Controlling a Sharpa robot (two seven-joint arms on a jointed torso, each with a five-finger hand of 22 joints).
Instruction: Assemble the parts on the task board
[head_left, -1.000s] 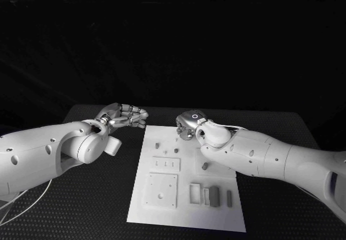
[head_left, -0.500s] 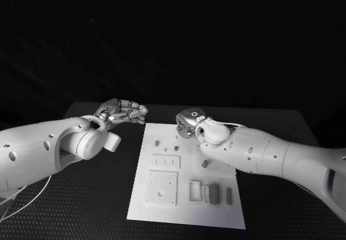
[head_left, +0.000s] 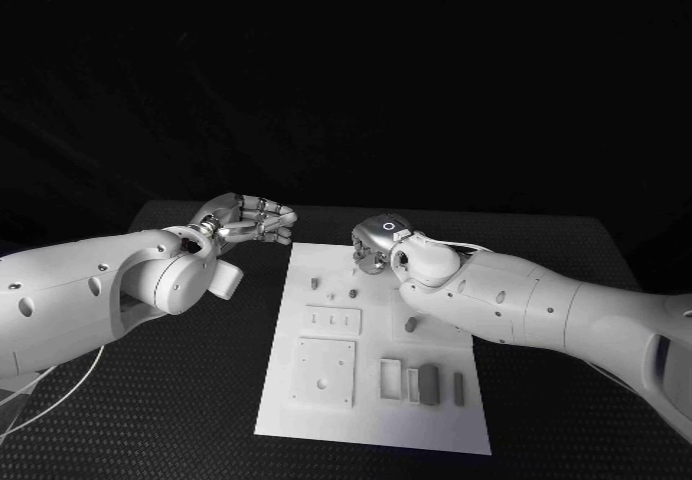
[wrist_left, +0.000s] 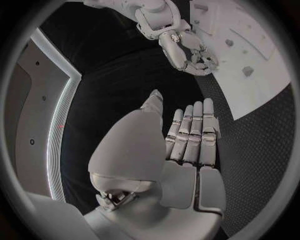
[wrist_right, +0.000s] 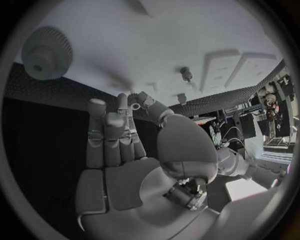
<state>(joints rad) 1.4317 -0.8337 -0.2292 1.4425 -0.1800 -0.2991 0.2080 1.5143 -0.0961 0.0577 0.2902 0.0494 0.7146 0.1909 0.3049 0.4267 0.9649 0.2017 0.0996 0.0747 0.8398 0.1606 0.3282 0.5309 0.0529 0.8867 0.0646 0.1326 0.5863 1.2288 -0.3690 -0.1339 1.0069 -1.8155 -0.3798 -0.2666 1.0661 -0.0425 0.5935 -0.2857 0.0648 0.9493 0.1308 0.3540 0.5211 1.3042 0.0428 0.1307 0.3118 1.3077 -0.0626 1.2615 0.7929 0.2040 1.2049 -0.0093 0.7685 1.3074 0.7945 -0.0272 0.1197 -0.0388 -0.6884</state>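
White rectangular task board (head_left: 433, 420) lying flat at the middle of the black textured tabletop (head_left: 173, 400), its long axis running from the near edge toward the far edge. Small grey parts (head_left: 428, 384) rest on it: upright blocks near the near end with long axes parallel to the board's, small pegs (head_left: 335, 296) toward the far end. A grey toothed gear (wrist_right: 42, 53) lies on the board's far end. No writing can be read. Left robot hand (head_left: 254, 222), over the tabletop just beyond the board's far left corner, fingers straight and pressed together, holding nothing. Right robot hand (head_left: 376, 247), over the board's far edge, fingers together and lightly curled, holding a small ring-like part between thumb and fingertip.
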